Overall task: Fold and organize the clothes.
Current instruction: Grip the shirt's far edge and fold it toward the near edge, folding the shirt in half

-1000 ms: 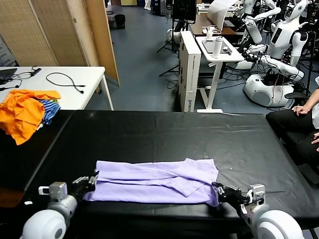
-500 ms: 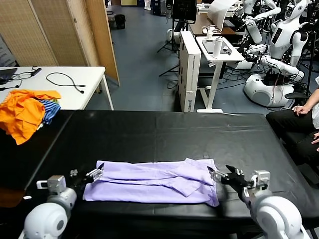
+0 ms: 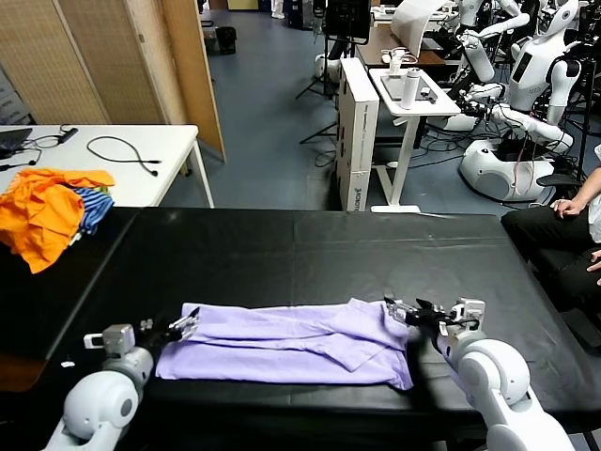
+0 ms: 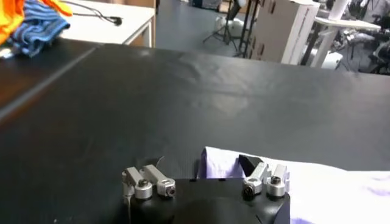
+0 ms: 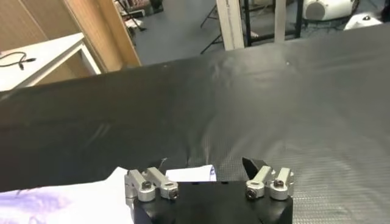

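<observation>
Lavender T-shirt [image 3: 291,343] lies folded into a long band on the black tabletop [image 3: 310,249], near its front edge. Left pincer [image 3: 183,327] sits released at the shirt's left end, right pincer [image 3: 402,311] released at its right end; neither grasps cloth.

From my head view, the T-shirt's [image 3: 291,343] printed side is hidden. Both wrist views crop it at the frame edge. The orange garments [image 3: 42,211] run off-frame, half covering the blue-striped garment [image 3: 91,209].
</observation>
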Controlling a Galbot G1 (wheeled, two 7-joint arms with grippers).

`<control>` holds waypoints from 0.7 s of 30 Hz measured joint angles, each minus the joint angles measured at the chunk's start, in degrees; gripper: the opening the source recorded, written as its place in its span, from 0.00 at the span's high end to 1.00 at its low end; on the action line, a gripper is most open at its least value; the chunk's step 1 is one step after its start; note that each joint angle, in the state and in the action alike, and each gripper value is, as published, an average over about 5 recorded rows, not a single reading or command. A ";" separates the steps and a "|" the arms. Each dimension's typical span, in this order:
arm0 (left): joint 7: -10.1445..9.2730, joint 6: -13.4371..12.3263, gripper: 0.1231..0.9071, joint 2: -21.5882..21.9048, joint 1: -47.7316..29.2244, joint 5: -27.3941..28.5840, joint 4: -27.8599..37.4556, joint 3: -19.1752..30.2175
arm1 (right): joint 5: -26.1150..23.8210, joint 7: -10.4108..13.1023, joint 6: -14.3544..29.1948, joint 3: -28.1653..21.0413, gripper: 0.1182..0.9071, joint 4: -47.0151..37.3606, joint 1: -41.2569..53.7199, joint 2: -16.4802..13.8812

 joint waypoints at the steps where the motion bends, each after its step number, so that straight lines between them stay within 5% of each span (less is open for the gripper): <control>1: -0.17 0.29 0.04 0.06 -0.24 -0.80 0.01 0.02 | -0.04 0.00 0.00 -0.05 0.00 -0.12 0.05 0.01; 9: -2.17 3.76 0.25 1.43 -2.55 -8.59 -0.49 0.49 | -0.09 0.26 0.00 -0.59 0.00 -0.72 0.64 0.14; 18: -2.61 6.31 0.23 2.93 -4.08 -12.62 0.25 0.79 | -0.09 0.38 0.00 -0.93 0.01 -1.03 0.99 0.48; 21: -2.59 6.43 0.30 2.93 -4.22 -12.63 0.71 0.99 | -0.10 0.38 0.00 -1.02 0.07 -1.05 1.01 0.48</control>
